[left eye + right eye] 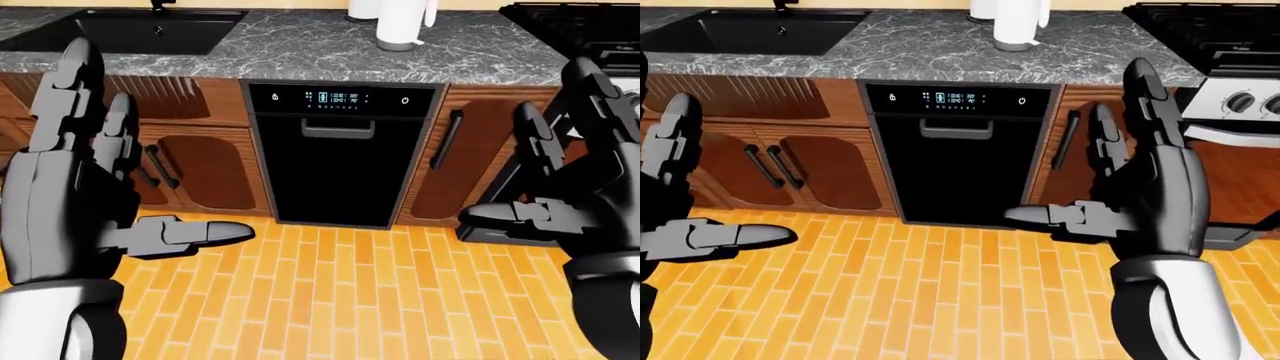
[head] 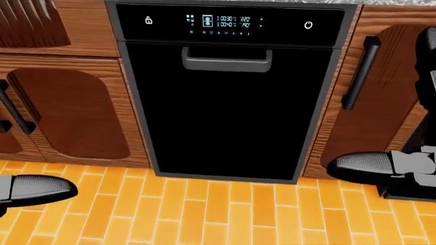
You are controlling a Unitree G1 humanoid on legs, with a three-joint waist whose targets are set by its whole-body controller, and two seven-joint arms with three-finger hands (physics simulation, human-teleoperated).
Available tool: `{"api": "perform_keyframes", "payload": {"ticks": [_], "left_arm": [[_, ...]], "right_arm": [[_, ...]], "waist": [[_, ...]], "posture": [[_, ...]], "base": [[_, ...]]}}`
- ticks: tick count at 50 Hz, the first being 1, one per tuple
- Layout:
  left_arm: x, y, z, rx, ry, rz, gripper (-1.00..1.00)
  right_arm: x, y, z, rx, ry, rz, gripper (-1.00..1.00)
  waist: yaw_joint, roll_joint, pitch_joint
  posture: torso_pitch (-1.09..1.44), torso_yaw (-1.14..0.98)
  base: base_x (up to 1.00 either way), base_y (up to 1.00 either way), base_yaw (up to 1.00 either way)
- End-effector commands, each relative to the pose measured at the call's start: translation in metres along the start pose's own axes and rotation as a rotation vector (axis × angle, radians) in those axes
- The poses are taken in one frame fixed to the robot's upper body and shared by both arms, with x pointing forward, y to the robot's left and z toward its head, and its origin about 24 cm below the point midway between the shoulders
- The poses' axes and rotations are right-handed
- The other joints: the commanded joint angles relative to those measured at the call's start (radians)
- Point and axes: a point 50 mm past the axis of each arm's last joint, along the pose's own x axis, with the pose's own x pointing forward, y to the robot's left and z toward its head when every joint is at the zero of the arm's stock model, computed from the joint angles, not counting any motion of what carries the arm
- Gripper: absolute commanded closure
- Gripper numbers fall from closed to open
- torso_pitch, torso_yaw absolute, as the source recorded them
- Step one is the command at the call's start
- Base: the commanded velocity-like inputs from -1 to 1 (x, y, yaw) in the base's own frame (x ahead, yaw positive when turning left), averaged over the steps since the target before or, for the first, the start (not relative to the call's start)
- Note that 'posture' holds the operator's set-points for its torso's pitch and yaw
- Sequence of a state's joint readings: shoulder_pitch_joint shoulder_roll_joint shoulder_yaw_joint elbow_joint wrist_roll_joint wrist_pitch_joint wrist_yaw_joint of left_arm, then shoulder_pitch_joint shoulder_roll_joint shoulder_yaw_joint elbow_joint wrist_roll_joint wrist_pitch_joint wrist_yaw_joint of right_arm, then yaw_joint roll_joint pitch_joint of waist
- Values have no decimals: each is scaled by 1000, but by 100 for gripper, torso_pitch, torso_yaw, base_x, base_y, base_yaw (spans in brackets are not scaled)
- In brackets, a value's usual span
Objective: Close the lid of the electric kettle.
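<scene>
A white vessel with a grey base [image 1: 400, 26] stands on the marble counter [image 1: 300, 52] at the top of the left-eye view, above the dishwasher. It may be the electric kettle. The top edge of the view cuts it off, so its lid does not show. My left hand [image 1: 150, 150] is raised at the left with fingers spread open and empty. My right hand [image 1: 1090, 150] is raised at the right, also open and empty. Both hands are short of the counter.
A black dishwasher [image 1: 340, 157] with a lit panel sits under the counter. A dark sink [image 1: 130, 30] is at top left and a stove [image 1: 1210, 30] at top right. Wooden cabinet doors [image 1: 210, 172] flank the dishwasher. The floor [image 1: 340, 300] is orange tile.
</scene>
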State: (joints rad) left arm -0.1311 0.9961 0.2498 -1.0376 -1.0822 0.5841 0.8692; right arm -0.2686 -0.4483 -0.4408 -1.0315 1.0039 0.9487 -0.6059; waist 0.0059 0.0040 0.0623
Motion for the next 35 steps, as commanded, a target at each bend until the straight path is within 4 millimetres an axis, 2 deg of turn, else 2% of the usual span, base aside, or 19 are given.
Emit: {"api": "perform_keyframes", "payload": {"ticks": [1, 35], "left_arm": [[0, 1, 10, -1, -66, 13, -100], [0, 0, 5, 2, -55, 7, -100]], "right_arm": [[-1, 0, 10, 17, -69, -1, -100], [0, -4, 11, 45, -67, -23, -100]], "waist": [[-1, 3, -16], [-1, -2, -15]], "posture": [[0, 0], [0, 0]], "base": [[0, 0, 0], [0, 0, 0]]}}
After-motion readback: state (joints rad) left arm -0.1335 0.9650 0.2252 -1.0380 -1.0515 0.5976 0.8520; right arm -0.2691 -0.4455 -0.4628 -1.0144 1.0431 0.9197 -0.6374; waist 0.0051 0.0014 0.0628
